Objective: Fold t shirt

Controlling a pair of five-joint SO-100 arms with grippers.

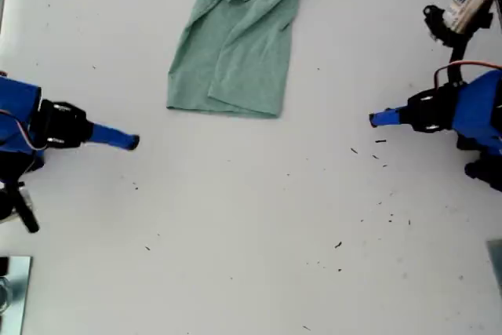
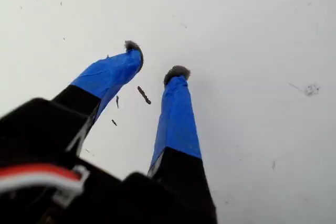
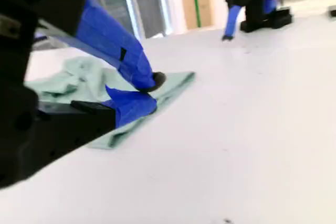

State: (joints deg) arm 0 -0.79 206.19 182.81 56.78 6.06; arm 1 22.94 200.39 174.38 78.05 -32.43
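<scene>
While the t shirt point(image 1: 235, 45) lies apart from both, my first hand point(image 2: 155, 61) is released and my second hand point(image 3: 149, 93) clenched on nothing.

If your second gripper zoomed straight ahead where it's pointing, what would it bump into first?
I can't say what comes first, as height and tilt are unclear: my second gripper has bare table ahead, passing beside the t shirt, not into it.

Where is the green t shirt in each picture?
Exterior view: the t shirt lies at the top middle, folded narrow, running off the top edge.
First wrist view: not in it; only white table and my first gripper.
Second wrist view: it lies just behind my second gripper.
Shared landmark: the white table with its dark specks.
</scene>
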